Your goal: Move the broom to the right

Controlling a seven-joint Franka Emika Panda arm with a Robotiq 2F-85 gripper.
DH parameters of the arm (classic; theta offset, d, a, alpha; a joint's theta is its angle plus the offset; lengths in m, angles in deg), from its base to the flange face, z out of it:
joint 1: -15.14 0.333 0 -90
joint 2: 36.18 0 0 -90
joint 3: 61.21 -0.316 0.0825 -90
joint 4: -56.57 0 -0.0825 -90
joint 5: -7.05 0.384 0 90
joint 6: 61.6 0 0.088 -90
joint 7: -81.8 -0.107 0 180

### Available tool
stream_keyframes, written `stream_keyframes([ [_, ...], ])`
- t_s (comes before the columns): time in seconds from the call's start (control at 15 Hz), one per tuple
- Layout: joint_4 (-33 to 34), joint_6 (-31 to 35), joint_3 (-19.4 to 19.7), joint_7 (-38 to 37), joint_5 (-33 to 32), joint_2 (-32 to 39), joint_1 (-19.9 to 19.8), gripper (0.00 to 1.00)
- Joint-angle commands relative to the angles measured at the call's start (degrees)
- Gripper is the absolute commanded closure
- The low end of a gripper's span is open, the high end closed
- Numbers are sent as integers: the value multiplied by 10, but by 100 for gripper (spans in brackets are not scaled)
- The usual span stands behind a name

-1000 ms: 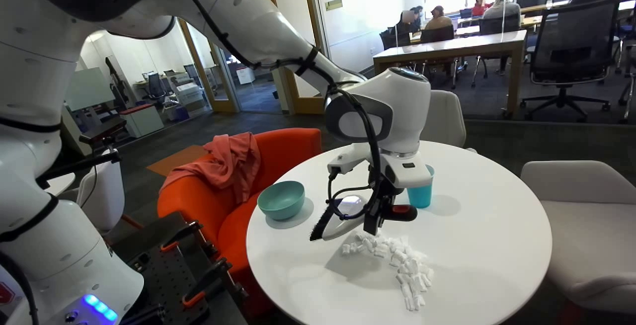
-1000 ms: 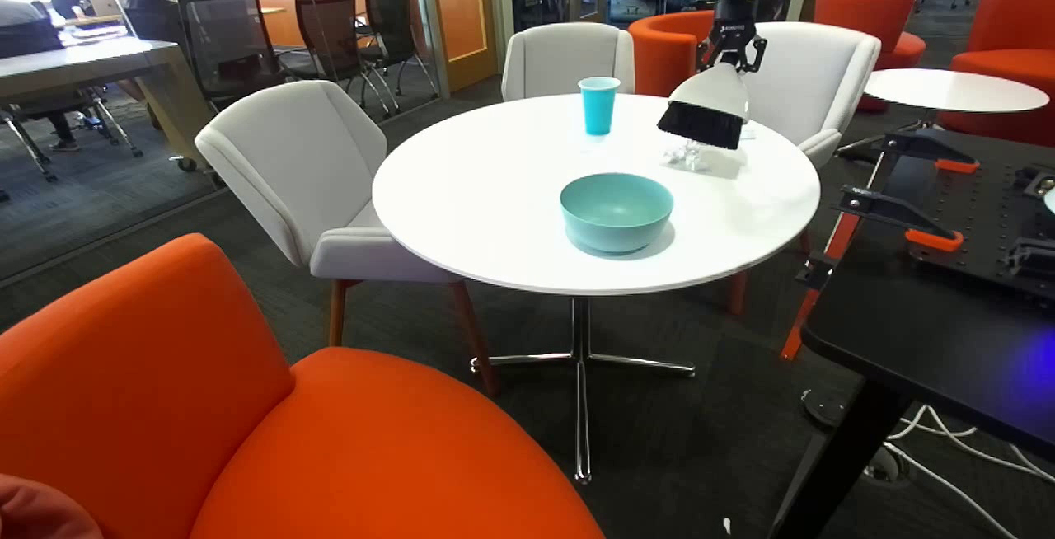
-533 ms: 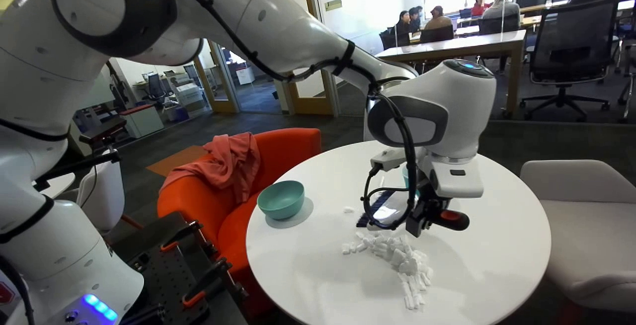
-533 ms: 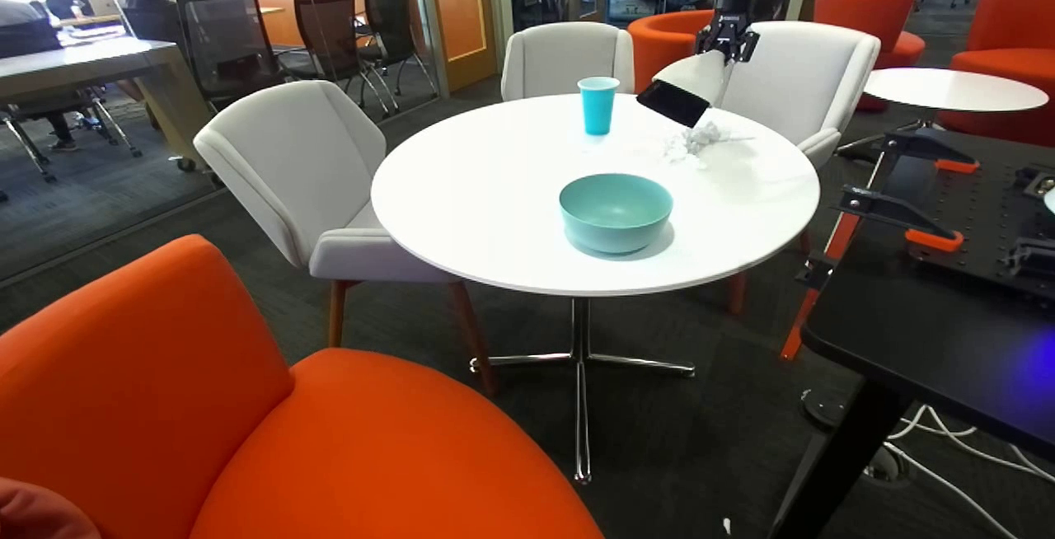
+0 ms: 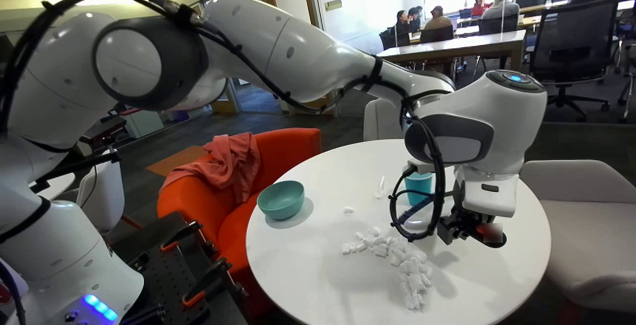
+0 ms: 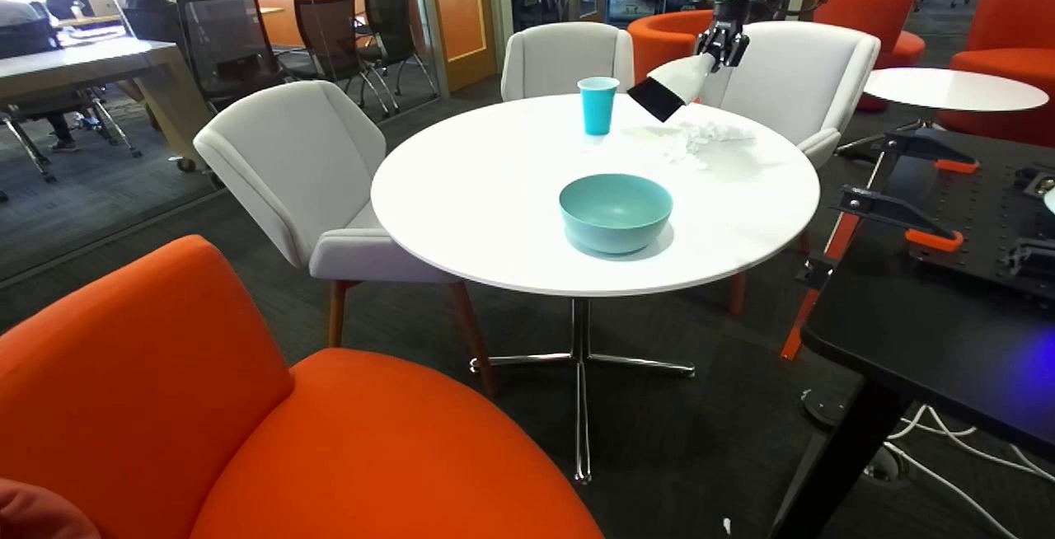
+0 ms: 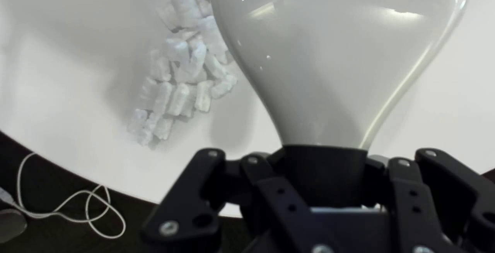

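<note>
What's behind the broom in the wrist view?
Past the broom, white scraps and tabletop show; some scraps are cut off by its edge. Whatever it covers cannot be seen.

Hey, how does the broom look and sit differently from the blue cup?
The broom is held in the gripper, while the blue cup stands on the table. The broom slants down toward its bristles; the cup is upright. The broom combines a pale head, dark bristles and a black handle with some red, whereas the cup is plain blue. Both widen toward one end.
</note>
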Motion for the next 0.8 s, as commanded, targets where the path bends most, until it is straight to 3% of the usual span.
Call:
stream_keyframes([
  [0.0,121,-35,-9,-88,24,71,-23,100],
  [0.4,226,-30,-23,-196,32,149,-38,100],
  [0.67,261,-29,-25,-241,21,183,-33,100],
  [0.73,247,-21,-56,-252,-12,177,-42,100],
])
